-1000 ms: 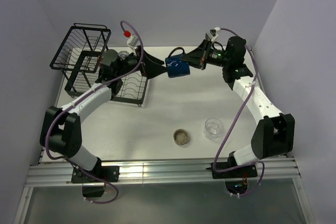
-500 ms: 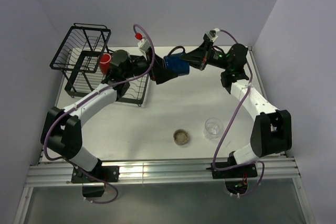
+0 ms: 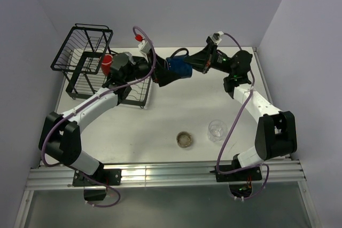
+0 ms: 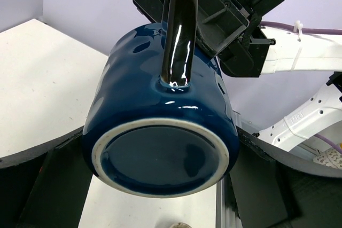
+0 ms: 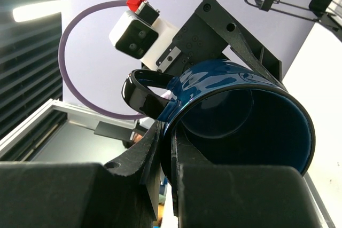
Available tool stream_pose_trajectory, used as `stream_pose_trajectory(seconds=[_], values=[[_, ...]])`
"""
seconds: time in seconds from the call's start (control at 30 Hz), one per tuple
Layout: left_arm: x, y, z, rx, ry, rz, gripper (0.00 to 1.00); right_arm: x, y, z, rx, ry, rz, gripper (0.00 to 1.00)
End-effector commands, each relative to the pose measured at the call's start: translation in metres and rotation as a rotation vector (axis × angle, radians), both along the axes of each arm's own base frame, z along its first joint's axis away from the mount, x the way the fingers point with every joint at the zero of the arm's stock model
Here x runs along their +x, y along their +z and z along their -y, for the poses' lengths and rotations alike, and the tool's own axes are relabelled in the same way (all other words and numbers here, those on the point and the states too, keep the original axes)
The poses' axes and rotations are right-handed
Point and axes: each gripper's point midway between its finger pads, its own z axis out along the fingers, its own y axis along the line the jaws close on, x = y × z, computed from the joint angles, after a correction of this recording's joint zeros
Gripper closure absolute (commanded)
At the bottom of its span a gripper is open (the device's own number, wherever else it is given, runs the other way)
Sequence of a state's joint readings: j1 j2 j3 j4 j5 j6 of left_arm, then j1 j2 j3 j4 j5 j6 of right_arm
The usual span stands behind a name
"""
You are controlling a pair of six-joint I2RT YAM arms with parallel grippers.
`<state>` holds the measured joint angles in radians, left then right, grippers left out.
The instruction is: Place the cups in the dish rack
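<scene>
Top external view shows the blue mug [image 3: 179,67] held in the air above the far part of the tabletop [image 3: 176,105], between the two hands and just right of the rack [image 3: 80,46]. The right hand [image 3: 193,64] is clenched on the mug's rim; in the right wrist view one finger lies inside the mouth and the other outside the wall, near the handle. The left hand [image 3: 170,74] reaches in from the rack side, and in the left wrist view its fingers [image 4: 59,180] stand on either side of the mug's base. Whether they press on the mug cannot be told. The mug lies on its side, base toward the left hand, mouth toward the right hand, handle up. A red mug [image 3: 107,63] sits at the rack beside the left arm's wrist; which tier it rests on cannot be told. A tumbler and a small round container stand near each other on the near tabletop, well apart from the rack.
</scene>
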<state>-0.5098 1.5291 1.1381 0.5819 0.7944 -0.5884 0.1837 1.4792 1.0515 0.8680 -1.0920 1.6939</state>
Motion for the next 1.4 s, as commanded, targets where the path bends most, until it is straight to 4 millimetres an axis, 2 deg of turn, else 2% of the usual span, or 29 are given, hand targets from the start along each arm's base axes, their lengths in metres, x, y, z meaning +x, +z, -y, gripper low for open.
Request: stream_pose_trajectory(seconds=[0.0,0.37,0.63,0.87,1.03,1.27,1.37], values=[[0.008,0.038,-0.019,-0.092,0.097,0.103,0.01,-0.029,0.009,-0.003,0.001,0.089,0.091,1.0],[0.007,0.05,-0.036,-0.15,0.089,0.115,0.01,-0.035,0.001,-0.002,0.011,0.105,0.084,1.0],[0.004,0.053,-0.041,-0.186,0.091,0.111,0.01,-0.037,-0.005,-0.002,0.024,0.111,0.071,1.0],[0.01,0.055,-0.047,-0.216,0.124,0.104,0.01,-0.04,-0.008,-0.001,0.031,0.118,0.06,1.0],[0.016,0.051,-0.048,-0.156,0.154,0.135,0.01,-0.042,-0.008,-0.001,0.026,0.126,0.062,1.0],[0.034,0.03,-0.059,0.044,0.267,0.143,0.01,-0.039,-0.004,0.0,0.027,0.127,0.06,1.0],[0.032,0.029,-0.059,0.067,0.247,0.166,0.01,-0.036,0.0,-0.001,0.031,0.124,0.064,1.0]])
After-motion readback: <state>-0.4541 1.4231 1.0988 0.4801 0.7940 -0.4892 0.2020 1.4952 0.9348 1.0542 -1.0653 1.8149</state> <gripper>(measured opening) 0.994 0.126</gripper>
